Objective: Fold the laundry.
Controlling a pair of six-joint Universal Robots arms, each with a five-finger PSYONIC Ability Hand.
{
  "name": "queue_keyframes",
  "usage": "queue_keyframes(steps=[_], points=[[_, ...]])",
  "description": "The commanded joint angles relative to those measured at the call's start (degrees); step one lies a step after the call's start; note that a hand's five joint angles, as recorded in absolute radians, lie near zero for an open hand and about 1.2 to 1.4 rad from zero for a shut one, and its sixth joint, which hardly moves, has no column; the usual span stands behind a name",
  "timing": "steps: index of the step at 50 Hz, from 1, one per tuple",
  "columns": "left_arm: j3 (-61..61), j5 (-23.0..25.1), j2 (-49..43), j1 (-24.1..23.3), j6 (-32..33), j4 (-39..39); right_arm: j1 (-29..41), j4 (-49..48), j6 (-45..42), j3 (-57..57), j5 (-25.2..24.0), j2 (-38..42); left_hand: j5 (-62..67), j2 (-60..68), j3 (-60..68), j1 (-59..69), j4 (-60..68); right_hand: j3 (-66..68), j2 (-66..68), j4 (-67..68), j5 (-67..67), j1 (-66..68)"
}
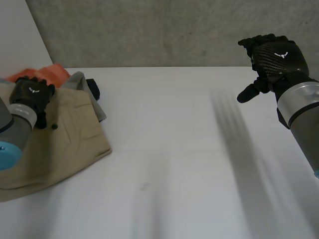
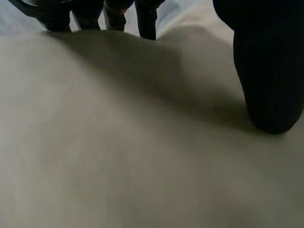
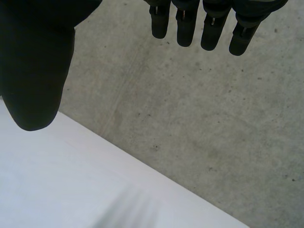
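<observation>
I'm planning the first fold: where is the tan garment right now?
In the head view the tan garment lies at the left of the white table, under the left hand, with an orange cloth and a grey cloth at its far edge.

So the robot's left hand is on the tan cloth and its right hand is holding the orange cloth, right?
Not quite. The right hand holds nothing: the right wrist view shows its fingers straight and empty, up above the white table. The left hand is on the tan cloth, as you said.

Khaki garment (image 1: pixel 70 134) hides most of the orange cloth (image 1: pixel 54 73).
</observation>
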Motion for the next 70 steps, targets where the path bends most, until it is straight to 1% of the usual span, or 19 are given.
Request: queue_keyframes(steps=[1,4,7,11,16,20,26,29,33,34,35,37,40,41,42,50,57,65,70], points=[[1.38,5.27,-4.95,3.97,0.84,5.50,0.01,-0.01,-0.19,0.13,0.05,2.52,42.27,43.30,43.03,42.99,43.38,-2.21,-2.20,-2.02,-2.68,-3.22],[0.77,5.72,-4.78,3.45,0.31,7.43,0.01,-0.01,-0.80,0.13,0.05,2.70,67.18,68.21,67.94,67.90,68.29,-2.21,-2.20,-2.02,-2.68,-3.22],[-0.28,5.64,-2.23,3.18,-0.91,9.20,0.01,-0.01,-1.50,0.13,0.13,2.70,67.25,68.28,68.01,67.97,68.36,-2.21,-2.20,-2.02,-2.68,-3.22],[-1.69,5.99,4.79,0.55,-10.73,9.90,-0.25,-0.54,-3.44,-0.22,0.13,2.26,67.25,68.28,68.01,67.97,68.36,-2.21,-2.20,-2.02,-2.68,-3.22],[-1.34,10.28,12.00,-7.69,-27.68,9.64,-0.95,-0.37,-4.76,-1.46,0.57,1.82,67.25,68.28,68.01,67.97,68.36,-2.21,-2.20,-2.02,-2.68,-3.22],[-0.11,12.84,14.39,-14.73,-34.48,9.73,-1.04,0.07,-4.85,-2.25,0.49,0.59,67.25,68.28,68.01,67.97,68.36,-2.21,-2.20,-2.02,-2.68,-3.22],[7.60,10.57,4.23,-29.13,-35.46,9.73,-1.39,0.07,-5.64,-2.25,0.40,0.15,67.25,68.28,68.01,67.97,68.36,-2.21,-2.20,-2.02,-2.68,-3.22],[11.13,7.41,-1.67,-33.62,-35.46,9.64,-2.09,0.07,-6.25,-2.07,0.40,0.15,67.25,68.28,68.01,67.97,68.36,-2.21,-2.20,-2.02,-2.68,-3.22],[12.63,6.86,-8.53,-38.72,-35.37,10.25,-2.88,0.07,-6.43,-2.07,0.22,0.24,67.25,68.28,68.01,67.97,68.36,-2.21,-2.20,-2.02,-2.68,-3.22],[12.72,6.87,-9.68,-39.52,-35.28,10.26,-2.97,0.07,-6.52,-2.07,0.22,0.41,66.28,67.30,67.03,67.00,67.38,-2.21,-2.20,-2.02,-2.68,-3.22],[13.33,6.78,-12.04,-40.84,-35.11,10.26,-3.15,0.07,-6.60,-2.07,0.13,0.94,44.78,45.81,45.54,45.51,45.89,-2.21,-2.20,-2.02,-2.68,-3.22],[13.43,6.69,-13.82,-41.81,-33.80,9.82,-3.24,0.16,-7.30,-2.07,0.13,1.99,29.16,30.18,29.91,29.88,30.26,-2.21,-2.20,-2.02,-2.68,-3.22],[12.64,6.69,-13.39,-41.90,-31.25,9.47,-3.24,0.42,-9.67,-2.25,0.13,4.27,15.69,16.71,16.44,16.41,16.79,-2.21,-2.20,-2.02,-2.68,-3.22],[11.42,6.60,-11.99,-42.08,-29.06,9.03,-3.24,0.51,-10.38,-2.33,0.13,4.63,0.48,1.51,1.24,1.20,1.59,-2.21,-2.20,-2.02,-2.68,-3.22],[10.88,6.60,-11.28,-42.08,-28.26,8.85,-3.32,0.60,-11.17,-2.34,0.13,4.81,-2.34,-1.31,-1.58,-1.61,-1.23,-2.21,-2.20,-2.02,-2.68,-3.22],[3.59,6.16,3.48,-39.36,-23.94,7.27,-2.89,3.23,-17.06,-3.56,0.05,4.90,-1.19,-0.16,-0.43,-0.47,-0.08,-2.21,-2.20,-2.02,-2.68,-3.22],[-0.81,6.51,11.13,-33.56,-23.59,3.49,-2.53,17.55,-20.14,-6.99,-1.36,4.63,-0.68,0.35,0.08,0.04,0.42,-2.21,-2.20,-2.02,-2.68,-3.22],[4.98,7.92,4.73,-27.59,-23.15,-2.92,-2.36,22.22,-15.05,-8.22,-4.60,5.86,0.16,1.19,0.92,0.88,1.26,-2.21,-2.20,-2.02,-2.68,-3.22],[13.40,13.44,-5.36,-23.02,-19.04,-11.69,-2.53,22.40,-12.50,-10.42,-9.09,12.62,0.33,1.36,1.08,1.05,1.43,-2.21,-2.20,-2.02,-2.68,-3.22]])
